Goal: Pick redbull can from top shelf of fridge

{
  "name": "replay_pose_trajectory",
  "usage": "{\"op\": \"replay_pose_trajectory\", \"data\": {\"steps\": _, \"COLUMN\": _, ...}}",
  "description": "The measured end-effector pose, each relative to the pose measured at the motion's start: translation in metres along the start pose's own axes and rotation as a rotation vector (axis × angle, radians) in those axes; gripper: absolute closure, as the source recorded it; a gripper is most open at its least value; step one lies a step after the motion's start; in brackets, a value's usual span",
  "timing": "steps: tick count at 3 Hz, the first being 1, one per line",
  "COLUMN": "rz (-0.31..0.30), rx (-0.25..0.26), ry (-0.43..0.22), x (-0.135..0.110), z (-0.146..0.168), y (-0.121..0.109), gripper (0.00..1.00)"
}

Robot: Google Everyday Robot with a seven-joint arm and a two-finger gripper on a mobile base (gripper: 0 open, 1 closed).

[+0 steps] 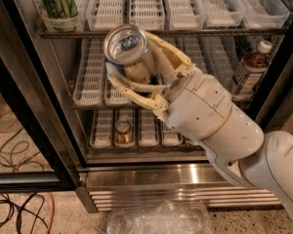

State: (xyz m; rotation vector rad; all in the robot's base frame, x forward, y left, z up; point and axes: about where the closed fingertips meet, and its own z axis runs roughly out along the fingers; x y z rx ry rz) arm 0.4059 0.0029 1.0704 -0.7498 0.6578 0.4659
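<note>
The gripper (123, 52), cream-yellow fingers (132, 87) on a white arm (210, 116) ringed with a thin orange line, is clasped round the redbull can (127, 45) before the fridge (185, 179); the can's lid is shiny silver with a bluish glint; the trays (146, 4) are white and slotted; a green-striped can (58, 1) stands top left; a gold-brown can (123, 130) sits lower down; the door frame (29, 116) is black; the cables (10, 140) are orange and black.

Tool (132, 65) clasped round redbull can (126, 44), upper-centre

Gripper (133, 66) around redbull can (126, 44), before fridge (185, 179), below top shelf (205, 31)
</note>
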Motion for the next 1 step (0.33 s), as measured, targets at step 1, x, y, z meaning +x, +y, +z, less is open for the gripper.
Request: {"op": "replay_pose_trajectory", "data": {"steps": 1, "rz": 0.0, "rx": 0.0, "ry": 0.0, "x": 0.0, "z": 0.0, "y": 0.0, "gripper": 1.0}}
